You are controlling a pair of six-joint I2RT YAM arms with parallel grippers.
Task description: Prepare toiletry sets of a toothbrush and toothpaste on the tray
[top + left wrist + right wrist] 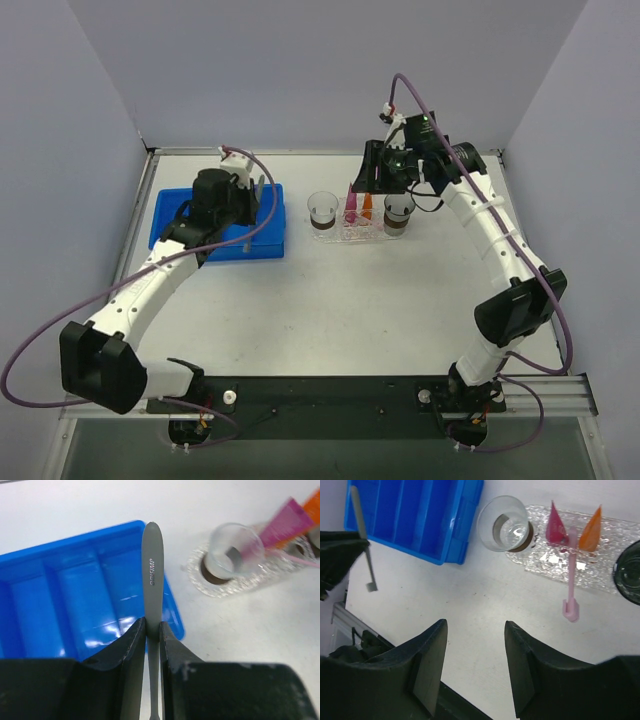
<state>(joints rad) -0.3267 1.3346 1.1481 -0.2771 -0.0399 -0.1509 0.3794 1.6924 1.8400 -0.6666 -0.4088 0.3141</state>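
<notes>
- left gripper (152, 627) pinching grey toothbrush (152, 570) mid-shaft, held off the table
- toothbrush long axis runs near-far over the right edge of the blue bin (75, 585); rounded lettered end points far
- right gripper (476, 627) spread, holding nothing, above the table just near of the tray (615, 535)
- pink tube (556, 525) and orange tube (591, 527) stand side by side in the tray

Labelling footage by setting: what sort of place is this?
Likely a robotics lab test cell: a white table boxed in by plain walls, with a left arm and right arm bolted to its near-edge rail.
</notes>
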